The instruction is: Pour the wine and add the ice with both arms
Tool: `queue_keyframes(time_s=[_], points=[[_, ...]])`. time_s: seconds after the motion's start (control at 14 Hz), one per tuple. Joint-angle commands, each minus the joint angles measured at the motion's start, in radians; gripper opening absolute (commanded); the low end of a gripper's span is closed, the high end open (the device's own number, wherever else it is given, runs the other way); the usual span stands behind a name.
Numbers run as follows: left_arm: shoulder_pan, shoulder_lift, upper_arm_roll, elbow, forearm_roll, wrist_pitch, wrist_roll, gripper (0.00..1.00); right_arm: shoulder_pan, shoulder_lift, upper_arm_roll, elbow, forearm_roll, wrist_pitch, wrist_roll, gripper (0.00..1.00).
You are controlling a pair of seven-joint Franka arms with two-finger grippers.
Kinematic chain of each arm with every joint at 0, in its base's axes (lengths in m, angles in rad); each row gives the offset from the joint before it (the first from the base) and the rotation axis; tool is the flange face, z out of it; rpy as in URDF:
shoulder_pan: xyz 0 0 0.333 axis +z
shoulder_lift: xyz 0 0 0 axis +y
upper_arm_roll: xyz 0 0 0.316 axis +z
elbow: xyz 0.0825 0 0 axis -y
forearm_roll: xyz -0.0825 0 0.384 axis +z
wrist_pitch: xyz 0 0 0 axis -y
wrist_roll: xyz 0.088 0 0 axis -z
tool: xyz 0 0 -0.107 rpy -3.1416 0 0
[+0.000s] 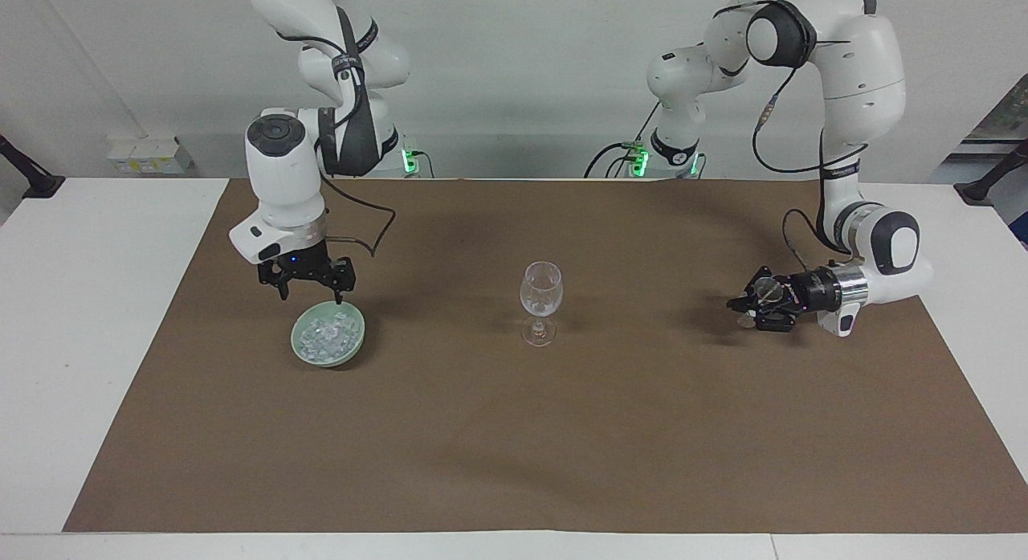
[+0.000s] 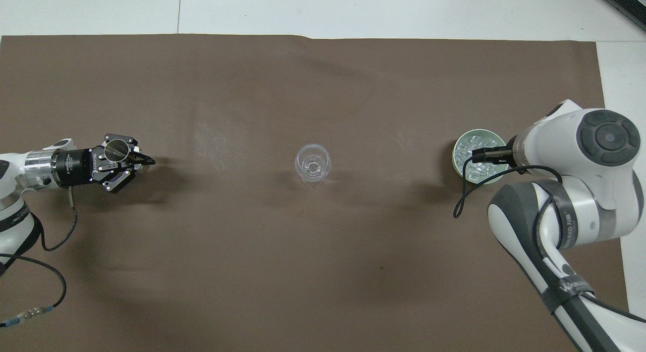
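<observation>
A clear stemmed wine glass (image 1: 540, 291) (image 2: 313, 164) stands upright mid-mat; I cannot make out any wine in it. Toward the right arm's end sits a pale green bowl (image 1: 299, 345) (image 2: 456, 162) heaped with ice (image 1: 325, 333) (image 2: 464, 150). My right gripper (image 1: 309, 296) (image 2: 483, 154) points down, open, just above the bowl's rim on the robots' side. At the left arm's end, my left gripper (image 1: 735, 305) (image 2: 149, 162) lies level and low over the mat. Its fingertips are shut on a small clear cup (image 1: 747, 319) (image 2: 143, 169).
A brown mat (image 1: 562, 431) covers most of the white table (image 1: 88, 319). Black cables loop from both wrists (image 2: 467, 200) (image 2: 55, 236). A dark object (image 2: 626, 1) lies at the table's corner farthest from the robots, at the right arm's end.
</observation>
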Motion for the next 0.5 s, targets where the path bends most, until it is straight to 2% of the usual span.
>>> queue_keyframes(time_s=[0.0,0.21,0.43], points=[[-0.024,0.006,0.009,-0.017,-0.027,0.016,0.067,0.0,-0.017,0.035,0.015,-0.013,-0.034,0.077,0.035,1.0],[-0.033,0.006,0.008,-0.032,-0.027,0.047,0.087,0.0,-0.017,0.072,0.013,-0.011,-0.069,0.114,0.06,0.99],[-0.037,0.017,0.008,-0.037,-0.029,0.047,0.101,0.0,-0.017,0.107,0.015,-0.011,-0.135,0.134,0.123,0.92]])
